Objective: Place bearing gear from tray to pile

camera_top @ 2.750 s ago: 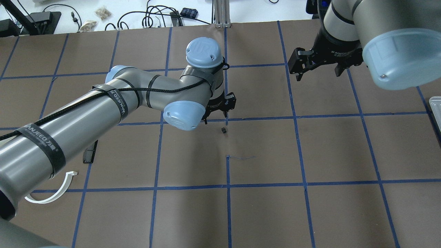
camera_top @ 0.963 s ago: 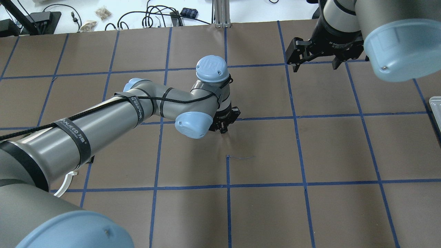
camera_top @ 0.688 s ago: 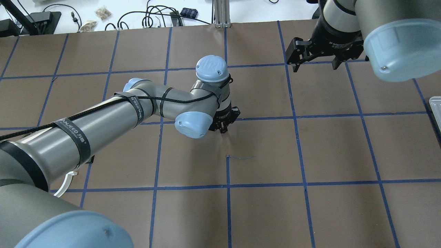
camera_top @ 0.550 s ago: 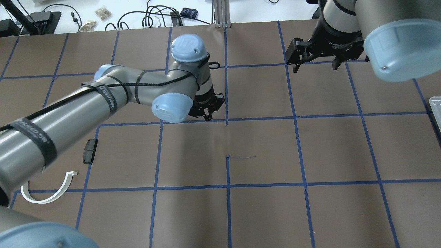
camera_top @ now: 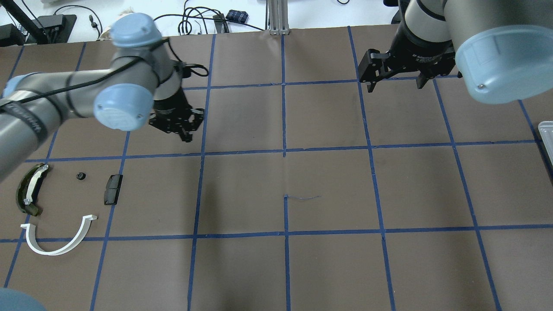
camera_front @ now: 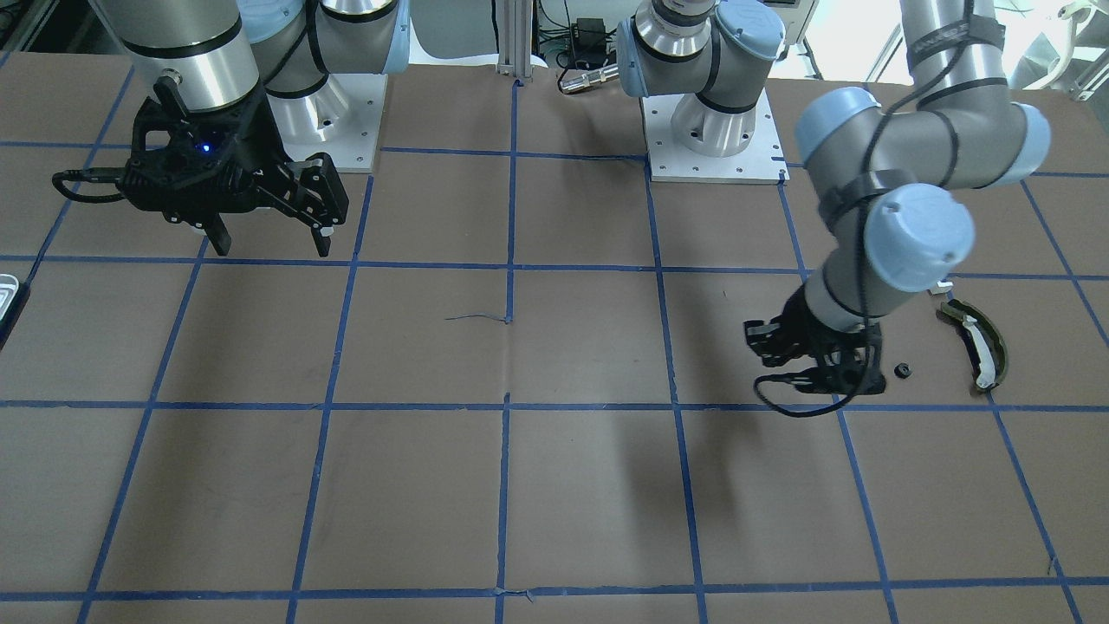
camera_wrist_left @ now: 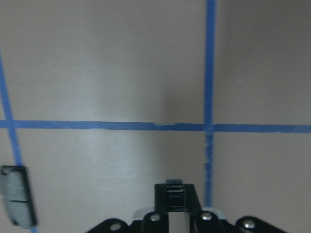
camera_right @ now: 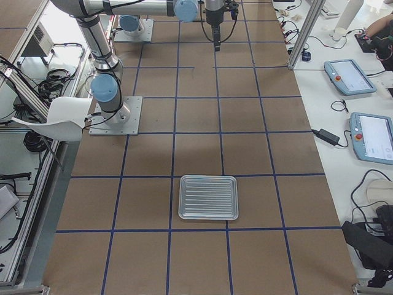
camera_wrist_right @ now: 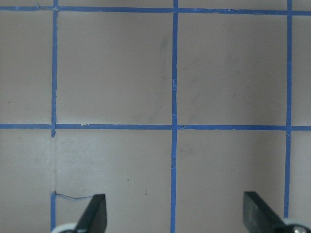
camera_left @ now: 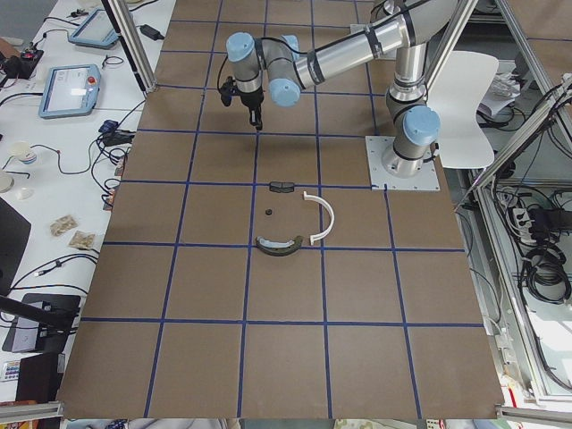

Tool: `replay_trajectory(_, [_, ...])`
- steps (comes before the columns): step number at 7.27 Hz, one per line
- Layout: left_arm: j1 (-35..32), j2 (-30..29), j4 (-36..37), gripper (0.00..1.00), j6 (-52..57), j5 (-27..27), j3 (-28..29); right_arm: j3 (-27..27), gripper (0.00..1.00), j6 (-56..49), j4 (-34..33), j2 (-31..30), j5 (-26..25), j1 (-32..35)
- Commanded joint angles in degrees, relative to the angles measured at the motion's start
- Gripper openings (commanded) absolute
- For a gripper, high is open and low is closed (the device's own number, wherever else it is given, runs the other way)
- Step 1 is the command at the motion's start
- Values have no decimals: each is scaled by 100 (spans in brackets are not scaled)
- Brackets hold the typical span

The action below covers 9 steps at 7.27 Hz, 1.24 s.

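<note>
Holding bearing gear (camera_wrist_left: 175,190) | clamped in left gripper (camera_top: 185,136) | pile (camera_top: 113,189) nearby

Tray (camera_top: 548,138) — just a sliver at overhead's rt edge; black block (camera_wrist_left: 17,196) blurred in left-wrist view

Paper-covered worktop (camera_top: 328,185), blue tape grid (camera_top: 284,149). At the robot's left end, in a row and not touching: olive curved piece with white insert (camera_top: 27,190), small black gear (camera_top: 80,176) in the middle, black block (camera_top: 113,189). White half-ring strip (camera_top: 51,253) just robot-side of them. Ridged metal tray (camera_right: 208,197) sits well apart at the right end.
</note>
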Motion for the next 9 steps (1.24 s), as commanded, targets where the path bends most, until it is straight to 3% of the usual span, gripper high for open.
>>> replay_trajectory(1, [1856, -42, 213, 0, 2237, -50, -255, 10, 100, 0, 3, -2, 5, -6])
replay_trajectory(2, [2272, -209, 309, 0, 2793, -67, -290, 18, 100, 0, 3, -2, 5, -6])
replay_trajectory(5, [2409, -719, 1073, 0, 2940, -356, -413, 27, 100, -26, 3, -2, 5, 3])
replay_trajectory(9, [2338, -825, 1013, 0, 2843, -734, -422, 27, 100, -26, -5, 7, 14, 3])
